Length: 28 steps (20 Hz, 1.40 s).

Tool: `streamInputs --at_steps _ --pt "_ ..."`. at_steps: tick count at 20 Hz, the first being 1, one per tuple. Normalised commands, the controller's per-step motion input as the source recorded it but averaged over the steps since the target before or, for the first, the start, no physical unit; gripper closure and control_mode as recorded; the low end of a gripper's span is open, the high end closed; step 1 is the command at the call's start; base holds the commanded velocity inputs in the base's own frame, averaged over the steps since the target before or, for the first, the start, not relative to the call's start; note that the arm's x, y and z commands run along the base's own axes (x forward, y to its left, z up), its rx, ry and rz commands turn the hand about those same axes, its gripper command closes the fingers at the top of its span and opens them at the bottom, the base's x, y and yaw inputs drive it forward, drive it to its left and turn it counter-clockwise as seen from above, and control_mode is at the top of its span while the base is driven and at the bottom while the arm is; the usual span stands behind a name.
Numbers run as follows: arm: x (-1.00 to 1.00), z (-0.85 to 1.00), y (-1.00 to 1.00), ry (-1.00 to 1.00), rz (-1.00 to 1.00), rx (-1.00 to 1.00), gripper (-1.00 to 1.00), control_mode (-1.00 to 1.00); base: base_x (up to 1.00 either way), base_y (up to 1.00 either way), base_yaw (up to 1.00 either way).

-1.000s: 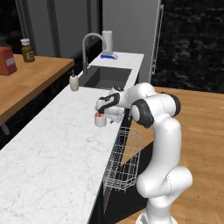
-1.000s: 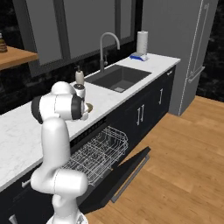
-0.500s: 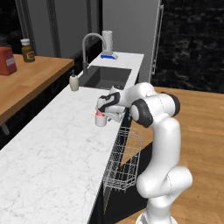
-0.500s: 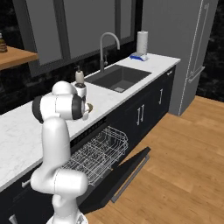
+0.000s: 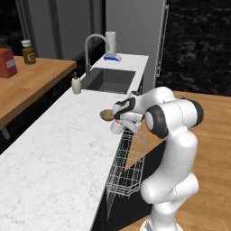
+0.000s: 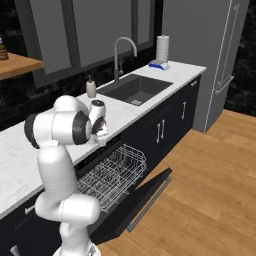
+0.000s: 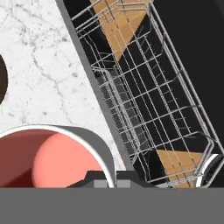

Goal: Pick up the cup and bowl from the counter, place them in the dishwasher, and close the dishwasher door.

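Observation:
The cup (image 5: 117,127), whitish-grey with a white rim, hangs at the counter's (image 5: 58,149) front edge with my gripper (image 5: 122,119) shut on its rim. In the hand view the cup (image 7: 48,159) shows its pink inside at the lower left, one wall pinched between my fingertips (image 7: 101,183). The brown bowl (image 5: 107,114) sits on the counter just behind the cup, and its dark edge (image 7: 2,81) shows at the left. The dishwasher stands open, its wire rack (image 6: 112,172) pulled out over the lowered door (image 6: 147,192), right below my gripper (image 6: 100,131).
A sink (image 5: 108,80) with a tall tap (image 5: 92,45) lies further along the counter, with a beige soap bottle (image 5: 76,84) beside it. A paper towel roll (image 5: 110,43) stands at the far end. A wooden shelf (image 5: 27,81) with jars runs on the left.
The gripper has stayed shut on the cup's rim. The cup has shifted a little towards the counter's front edge, over the rack.

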Motion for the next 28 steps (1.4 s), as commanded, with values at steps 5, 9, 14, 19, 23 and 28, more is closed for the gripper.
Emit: streamInputs --at_steps 5,9,14,19,23,28 --pt "-1.00 0.00 -1.00 0.00 -0.16 0.08 1.00 -1.00 0.00 0.00 0.00" --pt "-0.66 -0.10 -1.00 0.11 -0.14 0.06 1.00 -1.00 0.00 0.00 0.00" --pt "0.12 -0.47 -0.87 0.20 -0.07 0.14 1.00 -1.00 0.00 0.00 0.00" --pt "0.57 -0.63 -0.49 0.23 0.00 0.28 1.00 -1.00 0.00 0.00 0.00" --pt "0.62 -0.49 -0.03 0.13 0.00 0.33 1.00 -1.00 0.00 0.00 0.00" --pt "0.63 -0.41 0.05 0.09 -0.01 0.29 1.00 -1.00 0.00 0.00 0.00"
